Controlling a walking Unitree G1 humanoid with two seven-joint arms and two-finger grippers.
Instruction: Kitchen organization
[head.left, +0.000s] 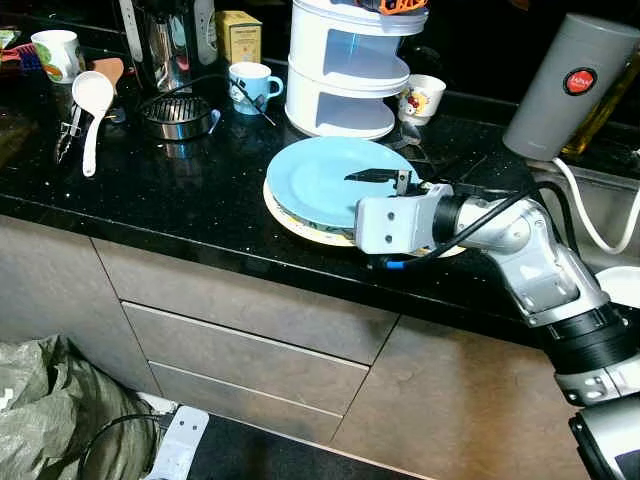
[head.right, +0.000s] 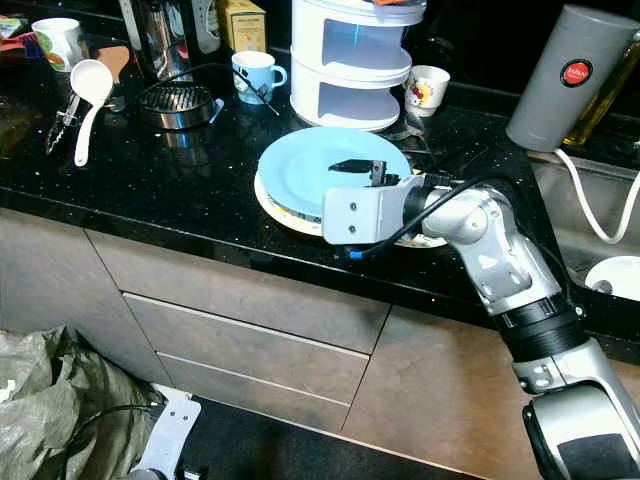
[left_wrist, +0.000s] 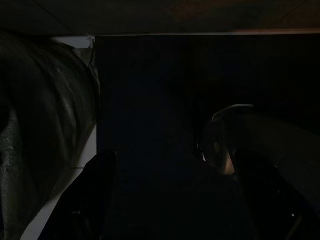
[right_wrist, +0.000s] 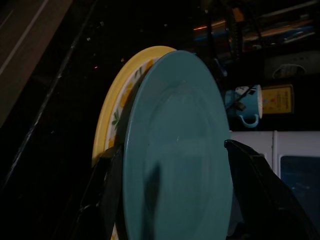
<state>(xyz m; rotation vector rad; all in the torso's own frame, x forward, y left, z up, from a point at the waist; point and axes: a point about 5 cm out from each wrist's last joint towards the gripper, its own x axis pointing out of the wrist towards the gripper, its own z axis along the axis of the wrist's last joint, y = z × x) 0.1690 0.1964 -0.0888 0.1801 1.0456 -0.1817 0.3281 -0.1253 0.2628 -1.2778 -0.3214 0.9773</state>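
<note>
Black speckled stone makes up the bench (head.left: 180, 215), which runs across the upper half of the frame above grey drawer fronts. Near the middle sits a round pale blue plate (head.left: 325, 175), stacked on a yellow-rimmed plate with a floral pattern (head.left: 290, 215), close to the bench's front edge. The right claw (head.left: 385, 180) reaches in from the right of the frame, its black fingers spread, one over the blue plate's face and the other beneath its rim; in the right wrist view the two fingers straddle the plate's edge. Behind the plates stands a white tiered plastic container (head.left: 345, 70), with a blue mug (head.left: 252, 85) to its left and a small patterned cup (head.left: 422, 97) to its right. A white ladle (head.left: 90, 110) lies at upper left. The left wrist view is very dark, but it shows that the left claw stands open.
</note>
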